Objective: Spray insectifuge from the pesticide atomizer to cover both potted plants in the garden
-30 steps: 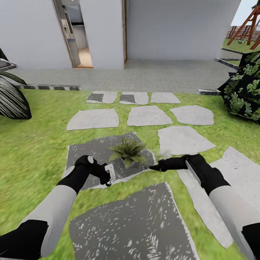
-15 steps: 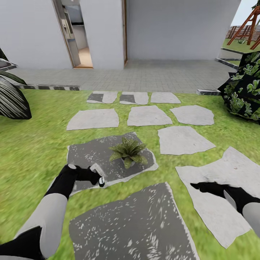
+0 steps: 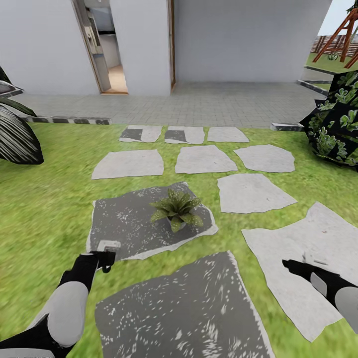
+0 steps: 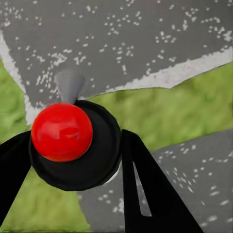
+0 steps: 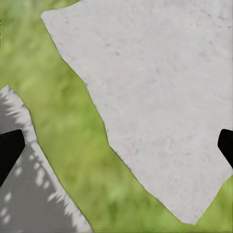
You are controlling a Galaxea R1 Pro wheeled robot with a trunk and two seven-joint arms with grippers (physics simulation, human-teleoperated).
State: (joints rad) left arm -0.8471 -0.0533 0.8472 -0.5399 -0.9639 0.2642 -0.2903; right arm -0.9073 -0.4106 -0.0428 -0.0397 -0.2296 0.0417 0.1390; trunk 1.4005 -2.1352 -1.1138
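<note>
Left wrist view: left gripper (image 4: 73,160) clamped on pesticide atomizer (image 4: 62,132), red top facing camera, grey nozzle aimed at dark slab (image 4: 145,43) beyond. Head view: potted plant (image 3: 176,207) on same slab, ahead and apart from left gripper (image 3: 106,255); likely out of spray line. Right gripper (image 3: 298,263) fingers spread wide, empty, parked aside over pale slab (image 3: 318,233).

Green lawn (image 3: 44,199) is surrounding pale and dark grey stone slabs (image 3: 204,159). A paved terrace (image 3: 199,104) is running along the far white wall (image 3: 248,40), an open doorway (image 3: 107,49) showing far left; a dark-leaved bush (image 3: 335,122) is standing right.
</note>
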